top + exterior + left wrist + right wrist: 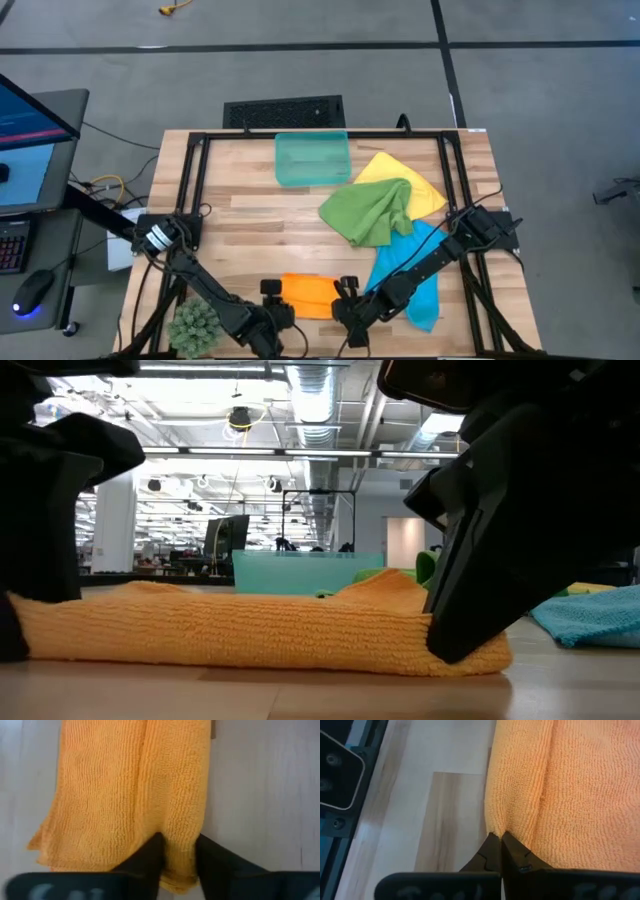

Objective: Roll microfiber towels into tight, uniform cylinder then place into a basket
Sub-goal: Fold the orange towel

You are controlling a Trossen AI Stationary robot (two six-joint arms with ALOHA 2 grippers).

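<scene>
The folded orange microfiber towel [308,295] lies at the wooden table's [250,200] near edge; left gripper [179,857] pinches one end, right gripper [498,840] (fingers pressed together) nips the other.

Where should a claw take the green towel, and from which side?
Best guess: its corner nearest the basket, coming from above. The green towel lies crumpled, overlapping the yellow towel and blue towel, so that corner over bare table looks freest to pinch alone.

Bare wood [250,215] left of the basket [312,158]; plant ball [193,326] perhaps crowding the near-left corner.
</scene>
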